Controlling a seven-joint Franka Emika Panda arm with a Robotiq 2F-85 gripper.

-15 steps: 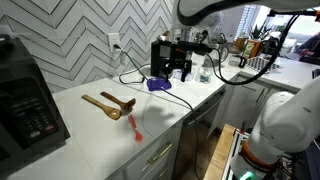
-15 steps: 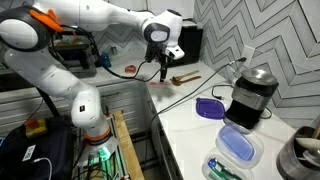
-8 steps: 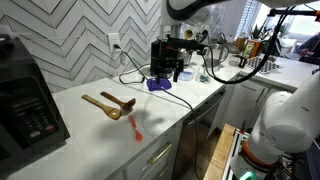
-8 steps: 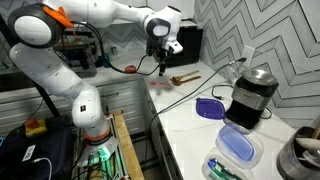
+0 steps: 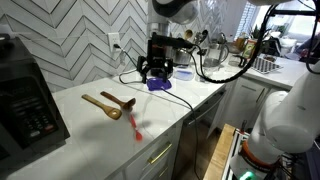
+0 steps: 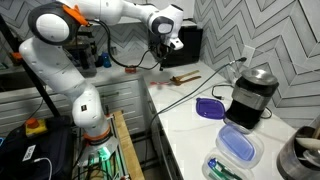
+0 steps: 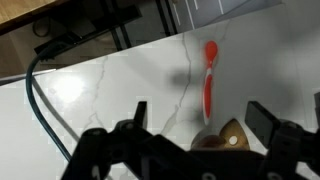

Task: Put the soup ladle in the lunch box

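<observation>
Red and small, a utensil (image 5: pixel 135 128) lies nearest the front edge of the white counter (image 5: pixel 95 135). Just behind it the soup ladle (image 5: pixel 124 102), dark brown wood, lies flat close beside a paler wooden spoon (image 5: pixel 100 105); whether the two touch cannot be told. By its material the ladle should be light, stiff and hard to damage. The short handle looks the best hold, fingers closing across it clear of the spoon, though rounded wood may roll. The gripper (image 5: pixel 155 70) hangs high above the counter near the utensils, jaws apart and empty; the wrist view catches the red utensil, with the ladle's bowl at its bottom edge. The purple lid (image 5: pixel 157 84) sits on the counter off to the side of the gripper, well apart from the ladle. Against a second ago, the gripper has shifted toward the ladle; ladle and lid lie unchanged.
</observation>
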